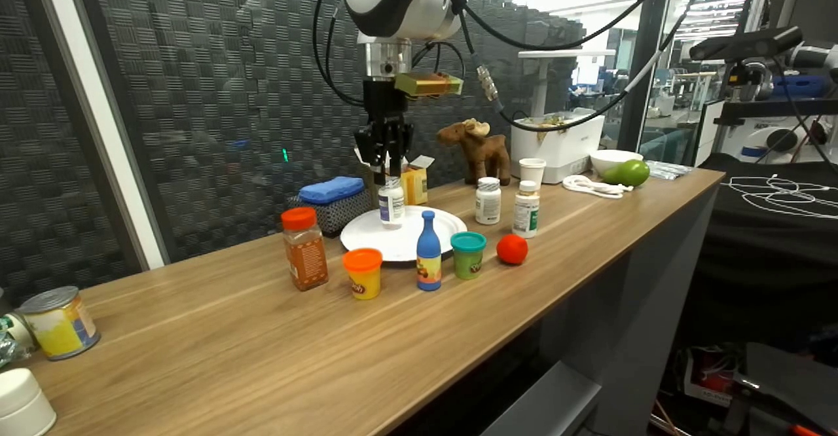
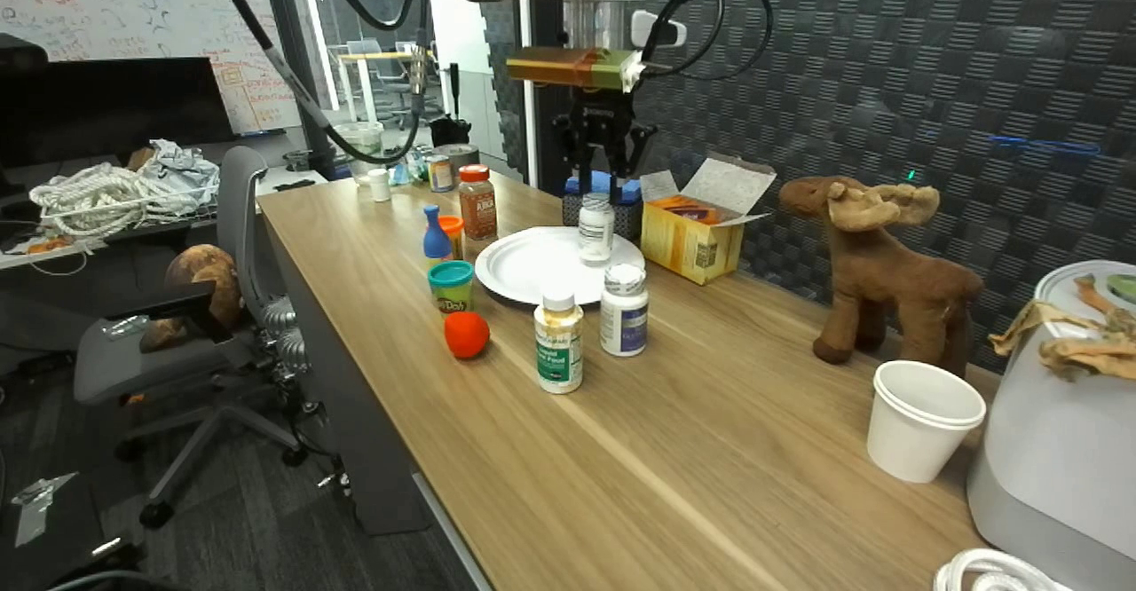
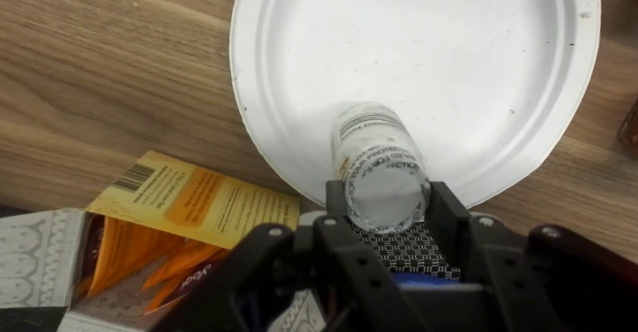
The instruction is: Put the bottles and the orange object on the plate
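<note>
My gripper [image 1: 387, 177] is over the rear of the white plate [image 1: 364, 239], its fingers shut on the cap of a white bottle [image 1: 392, 205]. In the wrist view the fingers touch both sides of this bottle [image 3: 371, 127]. Its base is on or just above the plate [image 3: 423, 38]; I cannot tell which. A white bottle with a purple label [image 2: 624, 311] and a bottle with a green label [image 2: 558, 347] stand on the table beside the plate. A blue bottle [image 1: 429, 253] stands in front of it. The orange-red ball [image 1: 512, 249] lies near the front edge.
A teal-lidded tub [image 1: 468, 254], an orange-lidded tub [image 1: 364, 273] and a red-lidded spice jar [image 1: 305, 251] stand around the plate. Behind it are an open yellow box [image 2: 697, 236] and a patterned basket with blue cloth [image 1: 332, 190]. A toy moose [image 2: 879, 271] stands by the wall.
</note>
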Available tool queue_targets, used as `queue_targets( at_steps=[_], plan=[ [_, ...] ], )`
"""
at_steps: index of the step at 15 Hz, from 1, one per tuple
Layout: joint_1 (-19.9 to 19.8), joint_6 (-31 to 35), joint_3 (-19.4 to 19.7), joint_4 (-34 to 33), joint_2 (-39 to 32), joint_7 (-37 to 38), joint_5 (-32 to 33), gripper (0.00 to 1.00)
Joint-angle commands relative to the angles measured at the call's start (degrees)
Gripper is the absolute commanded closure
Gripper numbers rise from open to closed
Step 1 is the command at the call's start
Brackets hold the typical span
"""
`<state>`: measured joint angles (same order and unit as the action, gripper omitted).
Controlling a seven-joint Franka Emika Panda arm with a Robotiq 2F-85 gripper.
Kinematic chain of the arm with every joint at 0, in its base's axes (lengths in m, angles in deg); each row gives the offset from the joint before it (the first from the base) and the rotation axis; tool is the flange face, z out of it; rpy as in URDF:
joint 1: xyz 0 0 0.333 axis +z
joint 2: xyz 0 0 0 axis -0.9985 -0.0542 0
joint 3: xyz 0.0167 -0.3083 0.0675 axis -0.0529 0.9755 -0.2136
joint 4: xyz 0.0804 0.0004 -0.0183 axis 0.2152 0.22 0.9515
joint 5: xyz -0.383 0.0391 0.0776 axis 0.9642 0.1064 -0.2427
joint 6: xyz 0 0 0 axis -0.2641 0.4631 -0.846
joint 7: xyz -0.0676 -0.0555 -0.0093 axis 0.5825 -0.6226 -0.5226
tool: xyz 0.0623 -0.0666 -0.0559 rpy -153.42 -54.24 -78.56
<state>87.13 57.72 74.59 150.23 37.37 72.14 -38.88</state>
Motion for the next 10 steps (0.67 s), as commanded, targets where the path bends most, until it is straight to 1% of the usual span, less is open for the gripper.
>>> queue_targets(
  at_steps=[1, 2, 3, 4, 5, 9, 10],
  plan=[
    [0.5, -0.5, 0.3, -2.7, -2.2, -1.5, 0.8, 0.81],
    [0.5, -0.6, 0.3, -2.8, -2.6, -1.9, 0.9, 0.81],
    [0.8, -0.5, 0.6, -2.9, -2.9, -2.0, 1.5, 0.64],
    [0.8, -1.0, 0.5, -3.1, -2.7, -2.4, 1.6, 0.31],
    [0.7, -1.2, 0.4, -2.9, -2.5, -2.8, 1.5, 0.3],
    [0.7, -3.0, 0.6, 0.8, 1.4, -2.5, 1.6, 0.02],
    [0.9, -3.2, 1.2, 1.7, 2.5, -1.4, 2.1, 0.0]
  ],
)
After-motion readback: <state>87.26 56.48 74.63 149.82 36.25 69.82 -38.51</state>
